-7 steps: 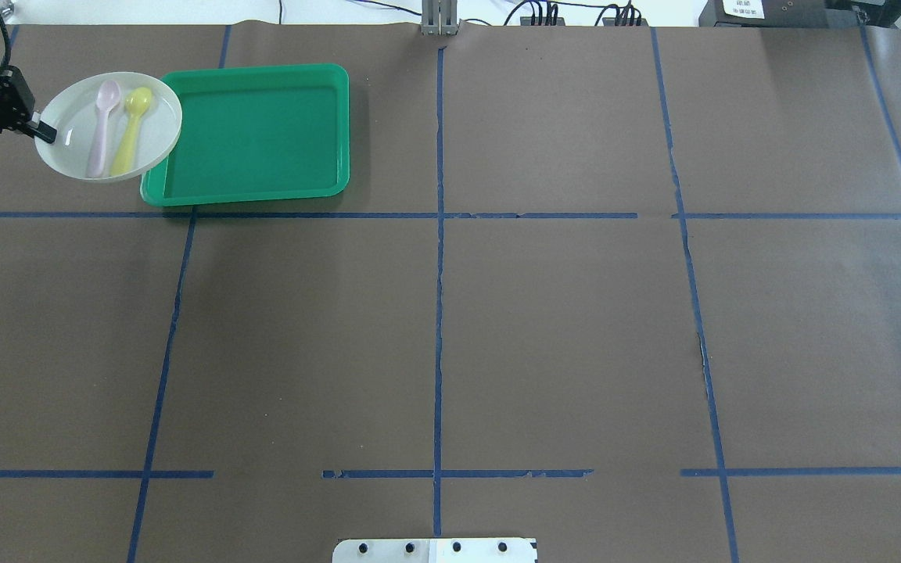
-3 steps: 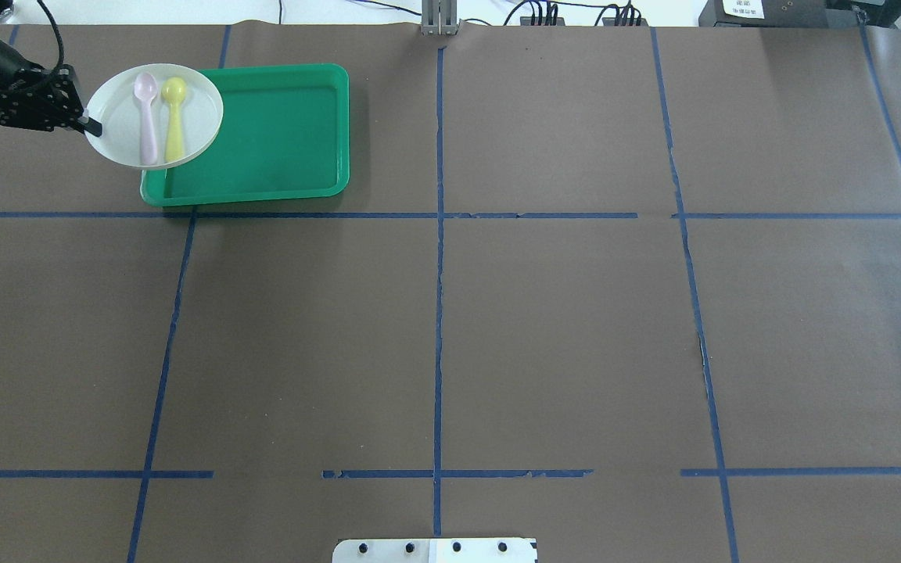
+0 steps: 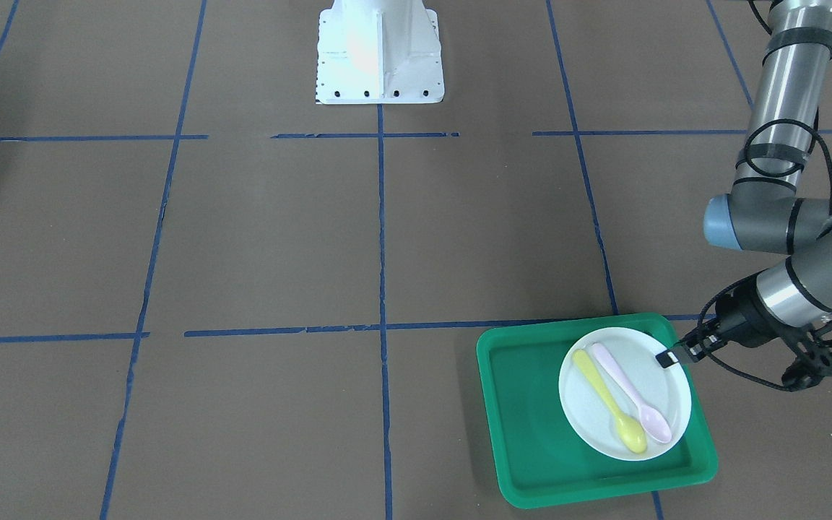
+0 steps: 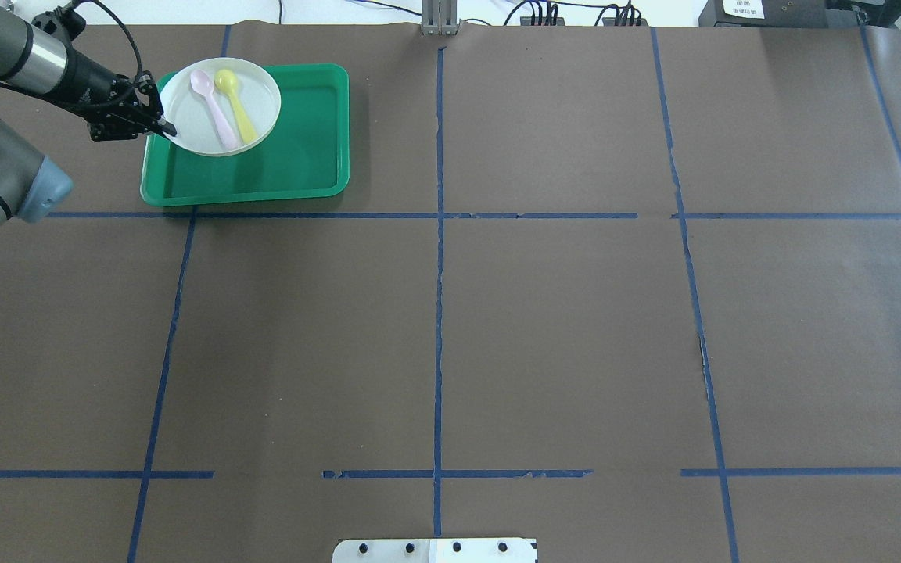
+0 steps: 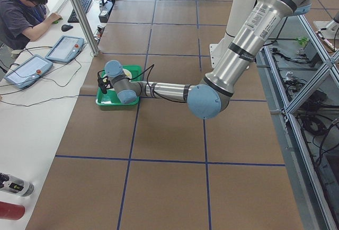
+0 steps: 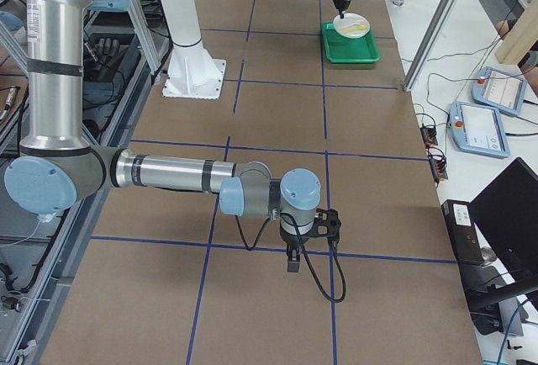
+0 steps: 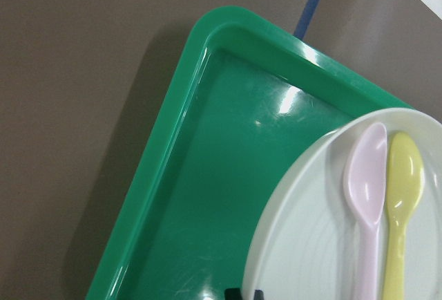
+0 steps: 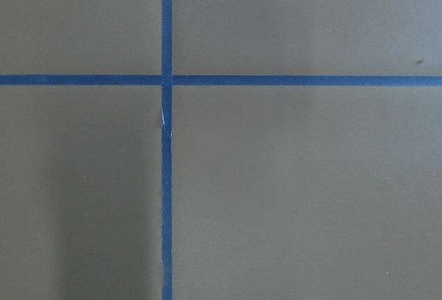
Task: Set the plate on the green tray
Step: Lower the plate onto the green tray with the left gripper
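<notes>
Left end effector: your left end effector [image 4: 167, 127] is clamped on the rim of the plate [image 4: 261, 98], gripping the edge that faces away from the middle of the bench [image 4: 576, 313].
Plate: small, round and white. It sits over the far-left corner of the green tray [image 4: 294, 156] in the overhead view, and its edge overlaps the tray's rim. You cannot tell from these views whether it touches the tray floor.
On the plate: a pink spoon [image 4: 214, 109] and a yellow spoon [image 4: 238, 105] lie side by side, bowls toward the far edge.
Green tray: it lies flat on the brown bench cover at the far-left. Bare green floor shows beside the plate.
Right end effector: your right end effector [image 6: 292, 262] hangs low over the bench, well apart from the tray, pointing down near a crossing of blue tape lines [image 8: 166, 79]. Whether it is open or closed cannot be told.
Around: a person [image 5: 24, 10] sits at the side desk beyond the tray.
</notes>
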